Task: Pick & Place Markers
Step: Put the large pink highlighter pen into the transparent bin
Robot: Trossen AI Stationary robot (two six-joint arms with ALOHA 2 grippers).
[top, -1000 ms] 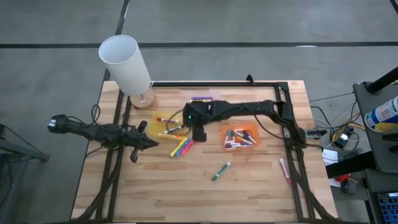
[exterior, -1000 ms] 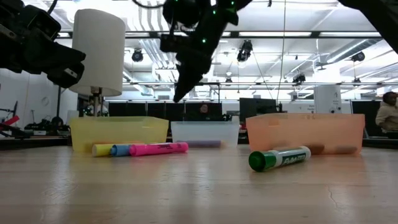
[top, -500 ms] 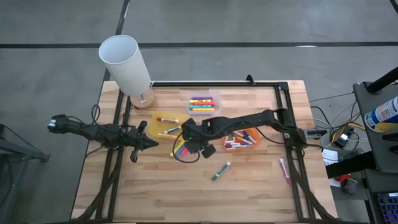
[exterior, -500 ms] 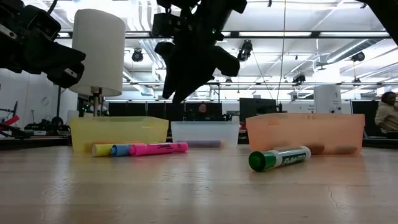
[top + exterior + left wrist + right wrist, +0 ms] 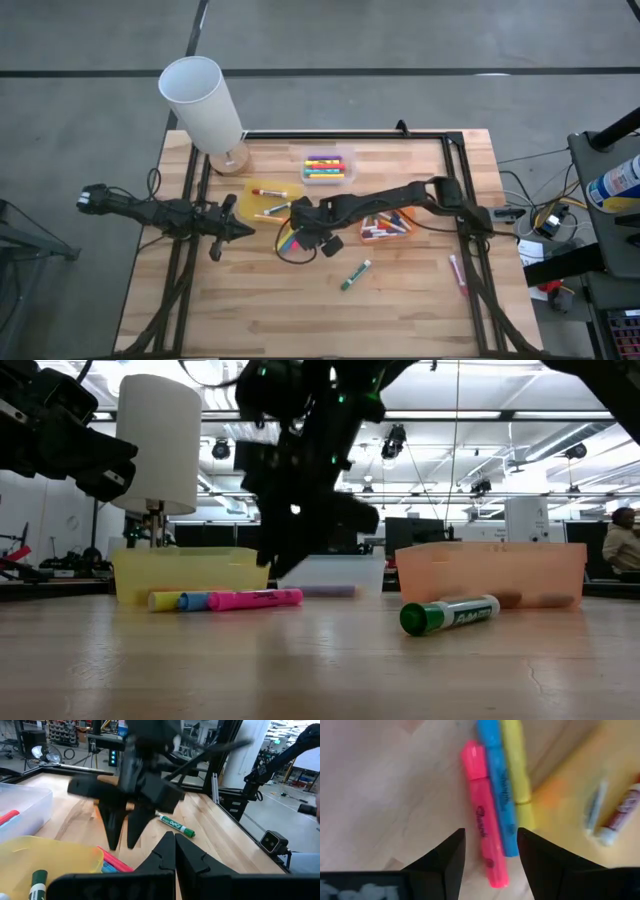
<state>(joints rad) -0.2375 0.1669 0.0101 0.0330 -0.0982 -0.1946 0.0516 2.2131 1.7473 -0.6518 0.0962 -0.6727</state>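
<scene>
The right gripper (image 5: 296,237) hangs low over the wooden surface (image 5: 300,310), right above a little bundle of highlighters lying side by side. Its fingers (image 5: 445,857) are spread apart and empty, straddling the pink highlighter (image 5: 484,847), with the blue highlighter (image 5: 498,795) and yellow highlighter (image 5: 517,780) just beside it. That bundle lies against the yellow tray (image 5: 256,202), which holds a red-capped marker (image 5: 268,192). Behind it the clear tray (image 5: 327,168) has several markers, and the orange tray (image 5: 402,229) holds a heap more. A green marker (image 5: 355,274) lies alone nearer the front, and a pink marker (image 5: 457,273) lies by the right rail. The left gripper (image 5: 236,230) waits at the left side, its fingers closed together on nothing. A white lamp (image 5: 204,105) stands at the back left corner.
</scene>
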